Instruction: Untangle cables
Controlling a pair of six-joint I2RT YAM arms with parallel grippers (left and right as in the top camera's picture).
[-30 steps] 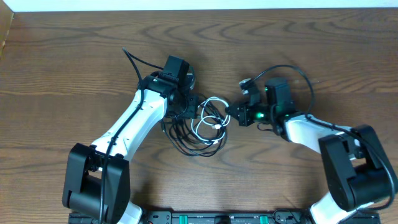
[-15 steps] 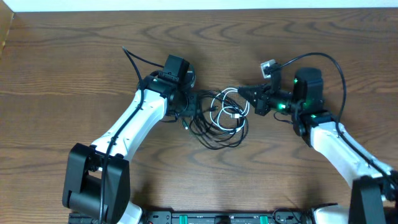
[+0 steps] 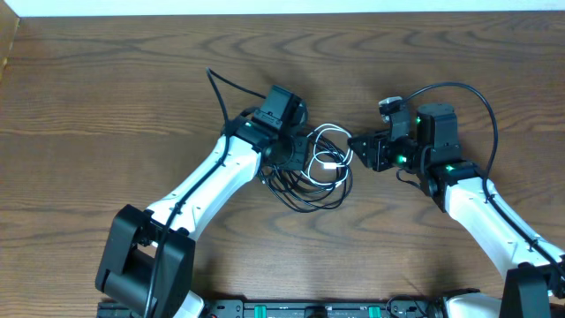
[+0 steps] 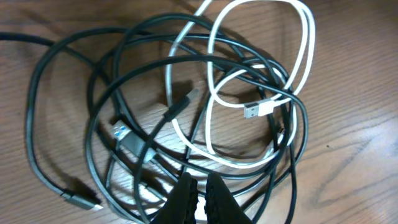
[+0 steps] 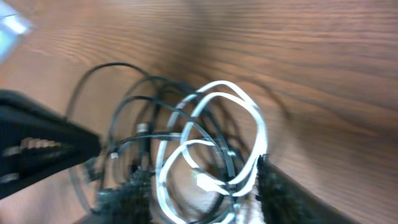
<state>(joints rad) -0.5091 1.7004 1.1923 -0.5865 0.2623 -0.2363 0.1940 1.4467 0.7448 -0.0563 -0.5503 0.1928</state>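
The cables (image 3: pixel 320 173) lie in one knotted heap near the middle of the bench (image 3: pixel 106 71), slightly nearer its near edge, between the two grippers.

The left gripper (image 3: pixel 300 152) sits over the heap's left side. In its wrist view the left gripper (image 4: pixel 200 179) has its fingers (image 4: pixel 185 199) drawn almost together at the near rim of the black loops. A pale sliver shows in the slit, but I cannot tell whether a strand is pinched there.

The white cable (image 4: pixel 309 43) loops beyond the fingers, its plug (image 4: pixel 256 111) lying free on the wood.

The right gripper (image 3: pixel 357 148) is at the heap's right side. Its fingers (image 5: pixel 280 193) are spread wide, and the white cable's (image 5: pixel 252 118) loops lie between them, one brushing the right-hand finger.
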